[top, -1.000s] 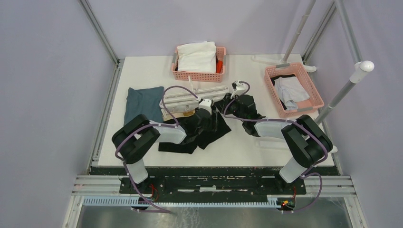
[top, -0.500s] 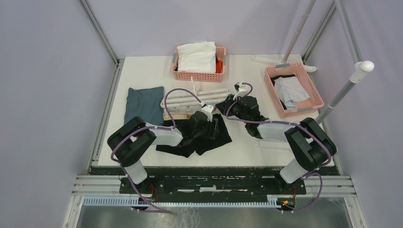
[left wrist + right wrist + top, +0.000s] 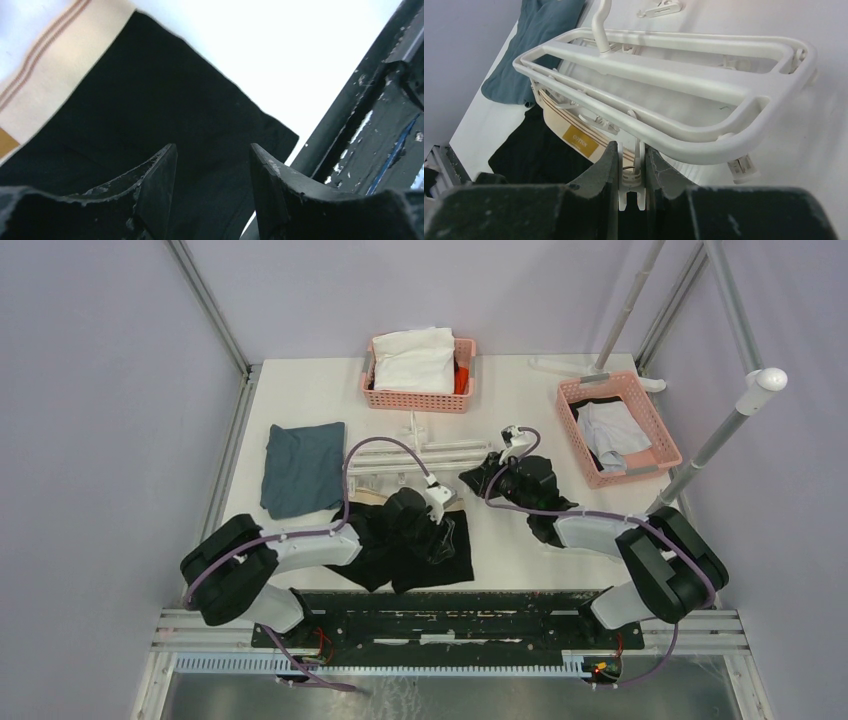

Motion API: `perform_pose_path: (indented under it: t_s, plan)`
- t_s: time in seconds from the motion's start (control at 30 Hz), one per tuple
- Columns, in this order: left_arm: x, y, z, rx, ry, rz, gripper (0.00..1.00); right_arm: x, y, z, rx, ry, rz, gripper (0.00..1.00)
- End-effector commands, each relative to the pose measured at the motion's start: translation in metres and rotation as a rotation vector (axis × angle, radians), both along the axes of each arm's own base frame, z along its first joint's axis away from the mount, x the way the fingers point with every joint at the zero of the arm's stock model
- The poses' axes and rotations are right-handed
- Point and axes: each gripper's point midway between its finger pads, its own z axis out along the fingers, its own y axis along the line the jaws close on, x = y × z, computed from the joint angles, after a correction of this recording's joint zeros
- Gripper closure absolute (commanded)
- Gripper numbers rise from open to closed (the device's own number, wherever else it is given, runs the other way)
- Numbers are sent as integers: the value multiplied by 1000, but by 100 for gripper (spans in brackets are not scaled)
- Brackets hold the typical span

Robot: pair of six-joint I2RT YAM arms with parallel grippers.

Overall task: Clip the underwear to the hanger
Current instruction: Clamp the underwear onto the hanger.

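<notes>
Right fingers pinching hanger clip (underwear nearby)

Can pass far-left over bare tabletop, btwn folded blue-grey cloth and far pink basket. Narrow bare strip btwn that basket and hanger. Blocked at centre: hanger flat, underwear spread just near of it, waistband partly under it. Left gripper w/ jaws apart low over the black fabric. Right gripper pinched on a hanger clip, right arm crossing right-centre. Hemmed in at right edge by right pink basket + slanted pole. Open patch near-centre, btwn underwear and right arm.
</notes>
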Motion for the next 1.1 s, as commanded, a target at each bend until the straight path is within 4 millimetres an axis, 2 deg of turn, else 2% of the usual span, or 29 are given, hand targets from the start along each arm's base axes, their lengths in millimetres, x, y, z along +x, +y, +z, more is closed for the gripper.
perform_pose_path:
  t_s: [0.0,0.17,0.53,0.77,1.07]
  plan:
    - [25,-12,54,-65,-185,-23,37,-2,6,34,79,-95,35,100]
    - [52,-13,68,-9,-290,-1,37,4,7,27,93,-88,9,100]
    - [88,0,63,24,-387,8,37,15,5,15,208,-141,-89,100]
    - [105,6,46,62,-406,-117,37,22,-1,5,151,-142,-132,100]
    - [117,1,55,32,-484,-273,31,31,9,0,85,-151,-63,99]
